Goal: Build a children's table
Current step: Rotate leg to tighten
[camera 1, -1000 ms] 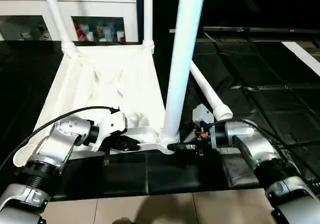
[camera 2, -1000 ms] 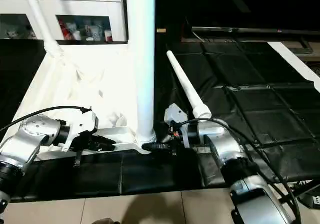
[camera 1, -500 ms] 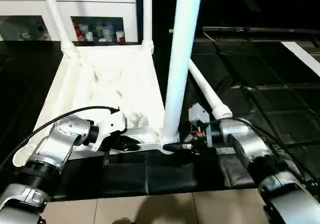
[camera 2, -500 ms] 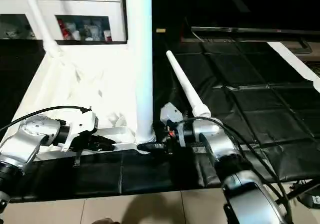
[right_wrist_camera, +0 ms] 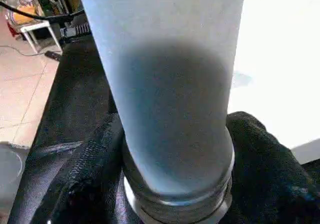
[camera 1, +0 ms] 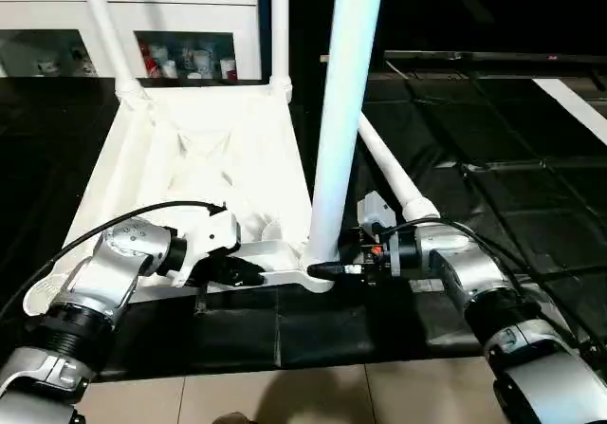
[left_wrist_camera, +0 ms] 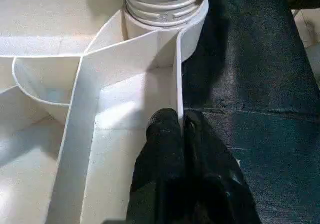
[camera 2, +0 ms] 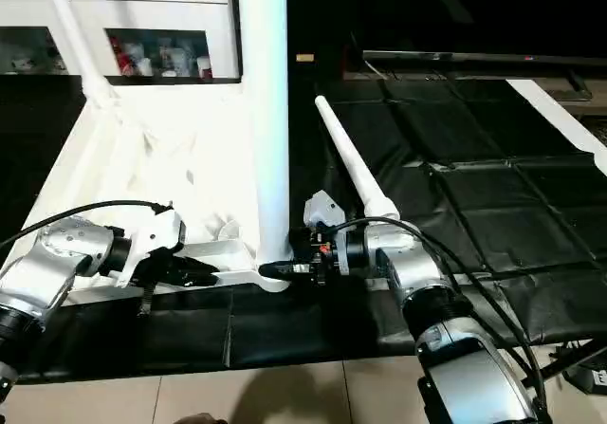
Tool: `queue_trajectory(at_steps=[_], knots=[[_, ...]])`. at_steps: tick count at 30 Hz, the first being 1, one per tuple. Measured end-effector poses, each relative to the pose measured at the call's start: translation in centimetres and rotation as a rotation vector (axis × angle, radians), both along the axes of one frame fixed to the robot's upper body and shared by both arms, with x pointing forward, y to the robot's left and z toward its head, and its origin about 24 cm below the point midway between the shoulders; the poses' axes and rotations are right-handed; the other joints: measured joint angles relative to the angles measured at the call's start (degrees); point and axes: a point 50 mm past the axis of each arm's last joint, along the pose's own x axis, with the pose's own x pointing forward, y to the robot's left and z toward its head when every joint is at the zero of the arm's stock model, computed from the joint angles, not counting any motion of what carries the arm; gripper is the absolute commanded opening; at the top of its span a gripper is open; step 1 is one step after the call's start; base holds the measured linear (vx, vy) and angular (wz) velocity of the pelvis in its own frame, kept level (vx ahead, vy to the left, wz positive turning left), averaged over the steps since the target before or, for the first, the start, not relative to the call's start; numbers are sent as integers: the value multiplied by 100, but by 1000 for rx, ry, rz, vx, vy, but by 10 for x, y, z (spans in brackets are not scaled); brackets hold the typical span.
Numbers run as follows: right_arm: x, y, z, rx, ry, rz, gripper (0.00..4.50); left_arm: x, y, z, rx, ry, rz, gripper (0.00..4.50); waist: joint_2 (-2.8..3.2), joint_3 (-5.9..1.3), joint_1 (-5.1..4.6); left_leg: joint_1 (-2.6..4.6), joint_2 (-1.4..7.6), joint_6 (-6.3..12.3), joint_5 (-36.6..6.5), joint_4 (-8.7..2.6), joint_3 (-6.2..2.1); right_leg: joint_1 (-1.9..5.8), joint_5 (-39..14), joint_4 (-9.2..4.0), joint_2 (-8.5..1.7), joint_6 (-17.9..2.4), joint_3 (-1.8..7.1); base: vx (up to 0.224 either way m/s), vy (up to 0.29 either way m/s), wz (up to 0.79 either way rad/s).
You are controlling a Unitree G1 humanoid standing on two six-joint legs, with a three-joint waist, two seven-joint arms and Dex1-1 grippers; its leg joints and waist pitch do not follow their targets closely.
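Note:
The white table top (camera 1: 190, 158) lies upside down on a black mat (camera 1: 493, 158). Three legs stand in its corner sockets: far left (camera 1: 104, 26), far right (camera 1: 280, 26) and the near right leg (camera 1: 341, 111). Another leg (camera 1: 394, 173) lies on the mat to the right. My left gripper (camera 1: 248, 272) is shut on the top's thin near rim (left_wrist_camera: 179, 83), close to the near right socket. My right gripper (camera 1: 327, 270) reaches in from the right at the base of the near right leg (right_wrist_camera: 170, 83). Its fingers (right_wrist_camera: 95, 169) press against both sides of that leg.
A white glass-door cabinet (camera 1: 190, 26) stands behind the table top. The mat ends at a tiled floor (camera 1: 285, 396) just in front of me. A white strip (camera 1: 579, 101) lies at the far right.
My right gripper has moved left to the near right leg's base and its fingers have come in around it. The left gripper has kept its hold on the rim.

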Motion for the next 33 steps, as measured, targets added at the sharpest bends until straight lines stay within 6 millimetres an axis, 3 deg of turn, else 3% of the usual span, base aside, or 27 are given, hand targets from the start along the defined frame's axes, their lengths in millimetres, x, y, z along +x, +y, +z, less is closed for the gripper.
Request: queue_trajectory(at_steps=[11,17,24,27,32,33], knots=[[1,3,-4,35,19,-43,268,4,1,-1,-26,28,57,0,0,0,-1,3,0,2,4,1,0,-1,0,9,0,0,1,0,0,0],[12,8,-9,65,45,-291,268,17,-7,-5,-78,48,248,0,-1,2,-76,21,4,-18,33,9,2,-13,14,45,-3,-23,4,0,0,0],[32,35,-8,115,110,-693,267,24,-33,-5,-126,39,534,0,-5,6,-315,23,14,-26,36,-9,5,-33,16,49,2,-27,-3,0,0,0],[38,41,-5,112,124,-809,267,24,-47,-5,-127,10,601,0,-6,5,-329,16,16,-26,36,-19,7,-37,16,33,5,-27,-5,0,0,0],[39,44,-4,105,106,-852,267,21,-58,-5,-126,1,637,0,-12,8,-300,10,15,-21,32,-21,10,-34,16,17,5,-27,-6,0,0,0],[39,44,-4,103,104,-851,302,20,-58,-5,-124,0,639,0,-13,9,-289,10,15,-21,32,-21,10,-34,16,18,5,-27,-6,0,0,0]])
